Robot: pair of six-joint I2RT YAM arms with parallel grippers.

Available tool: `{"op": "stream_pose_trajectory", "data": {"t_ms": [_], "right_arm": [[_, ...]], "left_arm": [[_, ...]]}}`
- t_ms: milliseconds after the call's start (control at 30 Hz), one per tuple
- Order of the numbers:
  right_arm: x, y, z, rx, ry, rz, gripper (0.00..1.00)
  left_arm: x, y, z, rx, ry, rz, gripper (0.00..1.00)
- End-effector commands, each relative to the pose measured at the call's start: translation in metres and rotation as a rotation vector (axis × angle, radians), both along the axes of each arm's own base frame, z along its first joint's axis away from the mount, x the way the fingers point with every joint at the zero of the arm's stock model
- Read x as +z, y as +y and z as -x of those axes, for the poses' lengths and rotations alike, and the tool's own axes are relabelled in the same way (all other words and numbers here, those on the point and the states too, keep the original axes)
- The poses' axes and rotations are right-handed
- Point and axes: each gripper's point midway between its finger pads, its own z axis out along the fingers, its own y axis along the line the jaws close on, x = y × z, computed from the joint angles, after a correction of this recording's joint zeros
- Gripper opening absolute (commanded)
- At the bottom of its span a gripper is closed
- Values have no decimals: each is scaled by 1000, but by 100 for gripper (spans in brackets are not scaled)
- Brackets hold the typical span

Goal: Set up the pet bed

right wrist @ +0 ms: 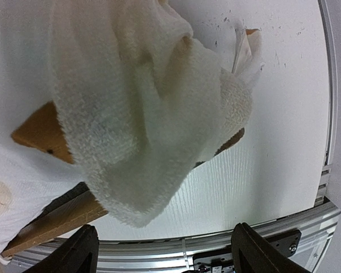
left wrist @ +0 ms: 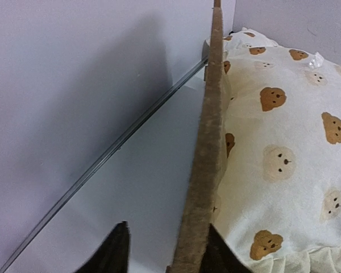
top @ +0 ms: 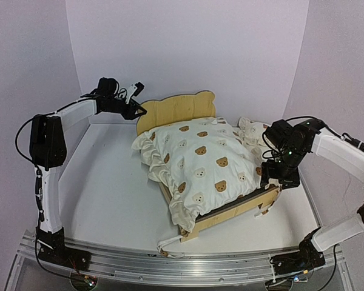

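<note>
The pet bed (top: 177, 109) stands at mid table, its bear-ear headboard at the back and its foot rail (top: 239, 212) at the front. A cream bear-print cushion (top: 200, 160) lies piled on it and overhangs the front left. My left gripper (top: 138, 110) is open and straddles the headboard's left edge (left wrist: 207, 142). One finger (left wrist: 216, 253) is against the board and the other stands apart from it. My right gripper (top: 279, 177) is open and empty, hovering over the bed's front right corner. There a fluffy white fold of cloth (right wrist: 136, 114) drapes over the plywood (right wrist: 42, 133).
A small ruffled bear-print pillow (top: 252, 129) lies at the bed's back right, beside the right arm. The white walls stand close behind the headboard and on both sides. A metal rail (top: 182, 267) runs along the table's near edge.
</note>
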Motion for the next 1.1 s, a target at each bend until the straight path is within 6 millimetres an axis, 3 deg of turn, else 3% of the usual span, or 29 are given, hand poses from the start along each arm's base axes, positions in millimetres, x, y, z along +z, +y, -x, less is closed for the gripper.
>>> {"op": "stream_pose_trajectory", "data": {"t_ms": [0,133,267,367,467,667,800,933,1067], "right_arm": [[3,-5,1,-23,-5,9,81],[3,-4,0,-12,-3,11,81],[3,-5,-1,-13,-9,14,81],[3,-5,-2,-13,-10,17,81],[3,1,-5,5,-6,-4,80],[1,26,-16,64,15,-96,78],[-1,54,-29,100,25,-199,75],[2,75,-46,138,17,-271,74],[7,92,-54,180,17,-332,72]], "left_arm": [[40,-12,9,-52,-64,58,24],[48,-5,21,-33,-35,68,0],[53,22,25,109,-28,18,0],[59,59,25,285,-44,-43,0],[58,96,39,414,-18,-106,0],[39,156,102,631,52,-188,0],[6,193,148,818,155,-205,0],[-26,218,193,977,259,-193,0],[-38,226,226,1060,333,-122,0]]}}
